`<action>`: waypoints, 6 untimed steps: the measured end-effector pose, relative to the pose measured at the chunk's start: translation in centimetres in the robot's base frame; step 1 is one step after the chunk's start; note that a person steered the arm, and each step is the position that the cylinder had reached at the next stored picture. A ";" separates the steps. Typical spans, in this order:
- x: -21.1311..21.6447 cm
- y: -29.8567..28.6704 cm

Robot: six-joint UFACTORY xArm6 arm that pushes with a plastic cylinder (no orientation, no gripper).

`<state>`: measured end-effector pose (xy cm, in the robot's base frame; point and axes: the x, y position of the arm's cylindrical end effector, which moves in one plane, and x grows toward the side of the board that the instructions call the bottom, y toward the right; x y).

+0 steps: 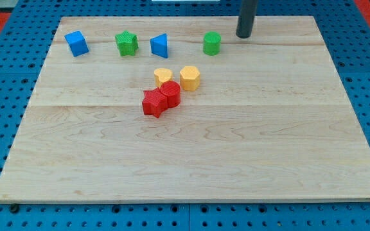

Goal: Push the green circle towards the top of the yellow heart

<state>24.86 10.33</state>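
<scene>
My tip [243, 36] just right of green circle [212, 43]

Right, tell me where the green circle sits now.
The green circle sits near the view's top, right of the blue triangle and above the yellow hexagon; my tip is just to its right, not touching.

The green circle [212, 43], a short upright cylinder, stood near the view's top edge of the worktop [236, 147]. The yellow heart [163, 77] lay flat, beside the yellow hexagon, toward the view's lower left.
</scene>
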 end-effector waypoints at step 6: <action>6.7 -12.5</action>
